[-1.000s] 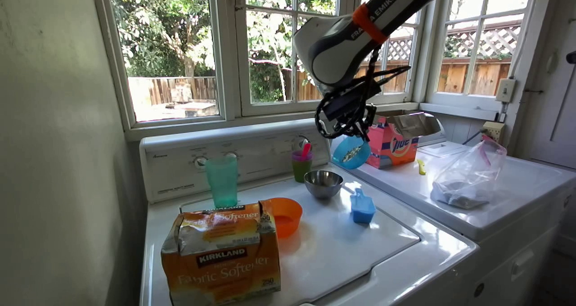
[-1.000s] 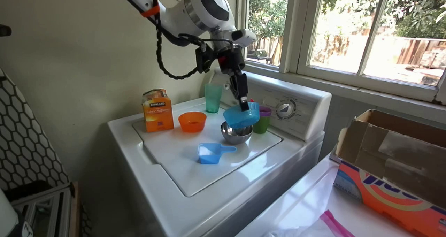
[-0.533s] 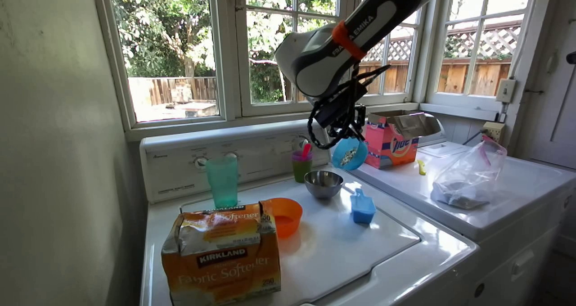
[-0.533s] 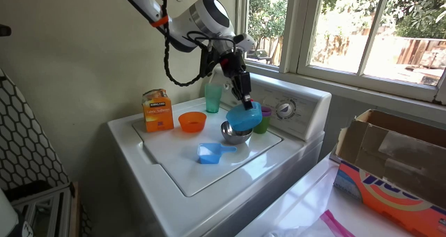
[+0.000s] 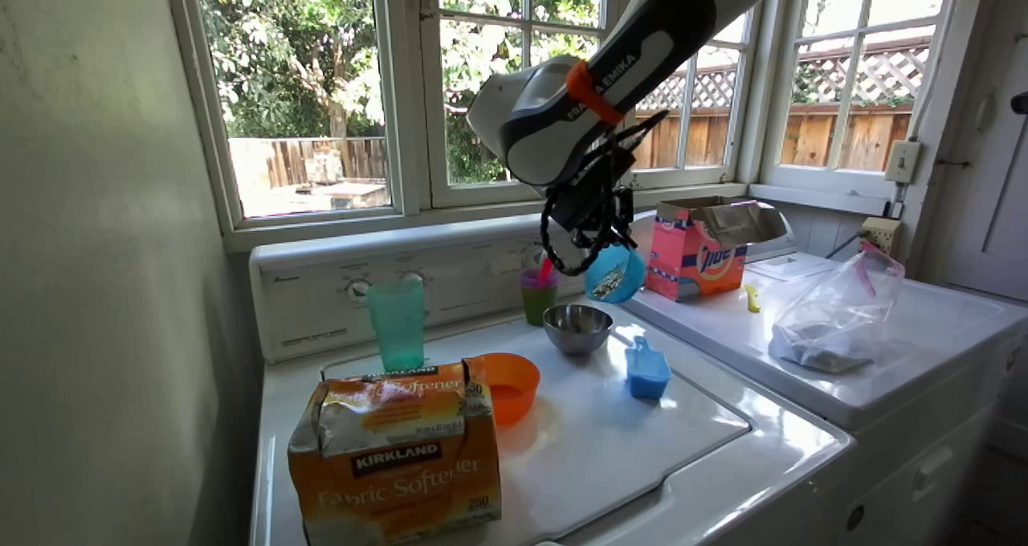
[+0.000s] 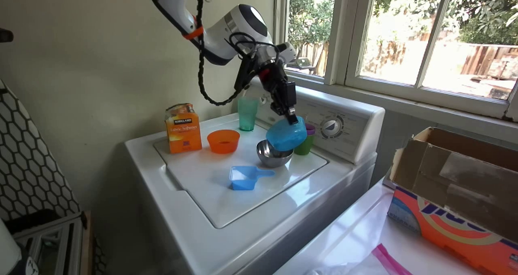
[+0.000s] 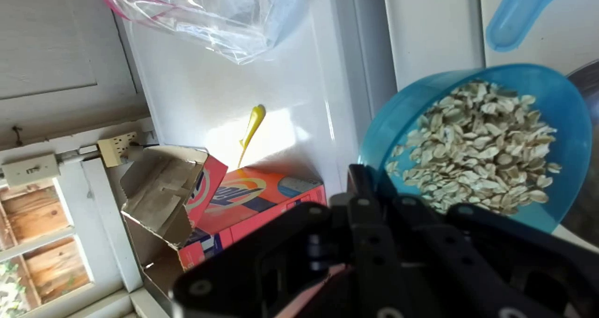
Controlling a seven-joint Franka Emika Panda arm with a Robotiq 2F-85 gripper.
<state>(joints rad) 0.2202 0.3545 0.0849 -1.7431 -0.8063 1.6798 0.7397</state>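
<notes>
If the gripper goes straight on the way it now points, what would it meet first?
Past the blue bowl it holds, probably the white washer top; depth is unclear, so the steel bowl could come first.

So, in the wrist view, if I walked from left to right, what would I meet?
Light switch, wall outlet, Tide box, tilted blue bowl, then a sliver of metal bowl.

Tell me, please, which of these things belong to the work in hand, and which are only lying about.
In use:
blue bowl, tilted, held at its edge by the fingers
pale flakes inside it
metal bowl close by, probably

Apparently just lying about:
orange bowl
blue scoop
green cup
teal tumbler
fabric softener box
Tide box
clear bag
</notes>
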